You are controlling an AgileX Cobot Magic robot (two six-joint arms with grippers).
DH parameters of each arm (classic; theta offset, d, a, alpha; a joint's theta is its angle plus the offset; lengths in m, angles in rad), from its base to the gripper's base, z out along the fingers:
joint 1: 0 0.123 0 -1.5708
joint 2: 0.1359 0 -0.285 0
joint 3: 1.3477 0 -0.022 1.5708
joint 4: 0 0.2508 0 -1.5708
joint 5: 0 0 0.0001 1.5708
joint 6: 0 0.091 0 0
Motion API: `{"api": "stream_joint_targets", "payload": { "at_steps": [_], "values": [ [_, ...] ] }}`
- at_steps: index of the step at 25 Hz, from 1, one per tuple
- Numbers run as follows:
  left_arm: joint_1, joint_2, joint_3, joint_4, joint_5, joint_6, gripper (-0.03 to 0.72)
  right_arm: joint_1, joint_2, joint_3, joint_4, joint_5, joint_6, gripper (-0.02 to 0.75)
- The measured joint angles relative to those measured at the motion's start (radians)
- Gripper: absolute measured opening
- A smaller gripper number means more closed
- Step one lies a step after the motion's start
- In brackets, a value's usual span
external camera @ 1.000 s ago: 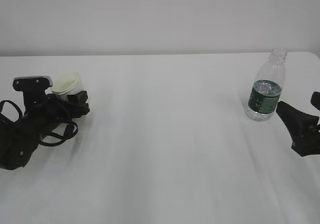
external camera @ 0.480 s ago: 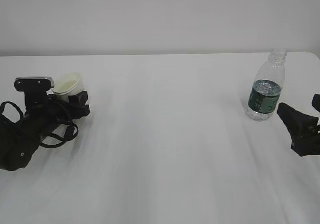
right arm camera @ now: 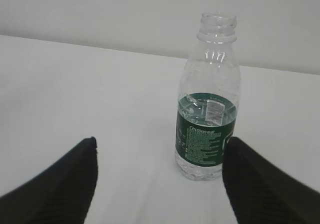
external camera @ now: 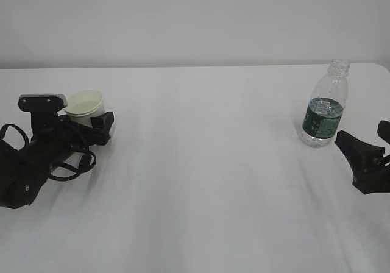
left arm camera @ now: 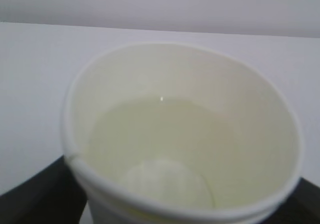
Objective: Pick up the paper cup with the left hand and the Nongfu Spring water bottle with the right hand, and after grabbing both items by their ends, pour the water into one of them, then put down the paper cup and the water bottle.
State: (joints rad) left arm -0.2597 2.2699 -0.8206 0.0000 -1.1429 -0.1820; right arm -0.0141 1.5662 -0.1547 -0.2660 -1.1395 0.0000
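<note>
Lying low on the white surface (external camera: 201,163) at about nine o'clock in the exterior view, the left tool (external camera: 91,127) had its black fingers (external camera: 105,125) spread on either side of the paper cup (external camera: 84,104), and whether they pressed the cup's wall or only flanked it could not be told. In the left wrist view the cup (left arm camera: 182,139) filled nearly the whole picture, upright, its rolled rim unbroken, with clear water (left arm camera: 160,149) pooled in its pale cream bottom and dark finger tips just showing at the lower corners. Behind that tool ran the thick black arm with loose cables and a grey camera box (external camera: 41,100). At about three o'clock the right tool (external camera: 373,154) was held well above the surface with its jaws spread wide and nothing between them. The Nongfu Spring water bottle (external camera: 325,104) stood upright just beyond it, toward eleven o'clock from the tool, apart from both fingers. The right wrist view showed the bottle (right arm camera: 207,119) capless, its green label band around the lower body and water standing to about the top of the label, with the right finger tip (right arm camera: 245,169) close beside its base.
</note>
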Motion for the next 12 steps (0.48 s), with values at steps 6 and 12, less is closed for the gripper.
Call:
{"api": "stream_joint_targets", "payload": {
  "at_steps": [6,12],
  "values": [
    [0.0,0.0,0.0,-0.008,0.0,0.0,0.675,0.0,0.0,0.0,0.0,0.0,0.0,0.591],
    [0.0,0.0,0.004,-0.009,0.0,0.0,0.658,0.0,0.0,0.0,0.0,0.0,0.0,0.591]
  ]
}}
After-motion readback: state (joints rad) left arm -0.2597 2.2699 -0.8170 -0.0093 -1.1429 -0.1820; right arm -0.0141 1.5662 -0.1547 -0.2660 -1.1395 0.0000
